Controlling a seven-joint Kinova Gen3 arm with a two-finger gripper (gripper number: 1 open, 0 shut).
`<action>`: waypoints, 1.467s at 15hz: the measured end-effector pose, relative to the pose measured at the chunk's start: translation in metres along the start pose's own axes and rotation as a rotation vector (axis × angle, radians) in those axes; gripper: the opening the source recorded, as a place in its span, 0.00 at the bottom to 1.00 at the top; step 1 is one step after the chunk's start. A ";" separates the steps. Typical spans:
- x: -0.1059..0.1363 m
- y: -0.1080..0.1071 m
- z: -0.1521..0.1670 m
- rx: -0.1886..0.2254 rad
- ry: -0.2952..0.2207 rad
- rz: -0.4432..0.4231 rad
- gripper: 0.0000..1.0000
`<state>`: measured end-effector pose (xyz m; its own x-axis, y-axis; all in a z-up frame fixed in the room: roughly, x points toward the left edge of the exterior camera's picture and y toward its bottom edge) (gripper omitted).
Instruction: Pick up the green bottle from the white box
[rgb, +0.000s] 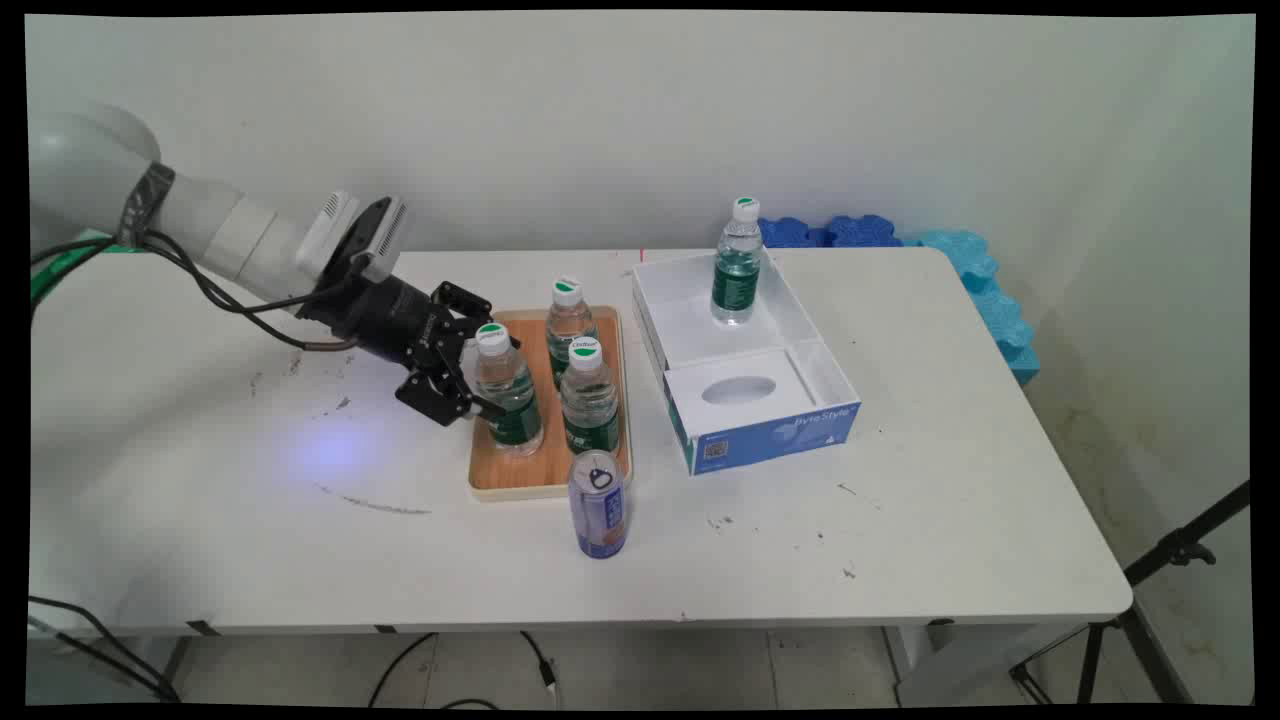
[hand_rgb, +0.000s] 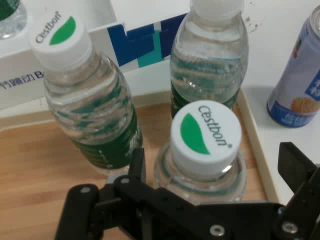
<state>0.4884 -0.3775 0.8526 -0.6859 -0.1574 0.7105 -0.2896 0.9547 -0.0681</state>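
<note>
The black fingers (hand_rgb: 137, 167) of the gripper (rgb: 478, 375) stand spread wide on either side of a small water bottle (rgb: 508, 390), bracketing it around the label, well below the white cap with the green leaf mark; whether the pads touch the plastic cannot be told. That bottle stands upright at the left of a shallow wooden tray (rgb: 500, 475) on the white table (rgb: 950, 500), and it is filled with clear water and wrapped in a green label. Two like bottles share the tray, one (rgb: 588, 405) just to its right and one (rgb: 568, 325) behind, both upright and capped. A blue drink can (rgb: 598, 505), its pull tab up, stands on the table just off the tray's near right corner. To the right lies an open white box (rgb: 800, 395) with a blue printed front, split into two compartments: a fourth bottle (rgb: 737, 262) stands in the far one, and the near one holds a white insert with an oval opening. The white arm (rgb: 230, 240) reaches in from the upper left, sloping down and rightward, wrist low over the tray's left edge, black cables hanging beneath it.
</note>
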 end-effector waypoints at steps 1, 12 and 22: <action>0.003 -0.001 -0.002 0.003 0.006 0.000 1.00; 0.066 -0.027 -0.072 0.051 0.087 -0.110 1.00; 0.156 -0.103 -0.060 0.106 0.085 -0.216 1.00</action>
<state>0.4518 -0.4846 1.0125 -0.5431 -0.3291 0.7725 -0.4948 0.8687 0.0222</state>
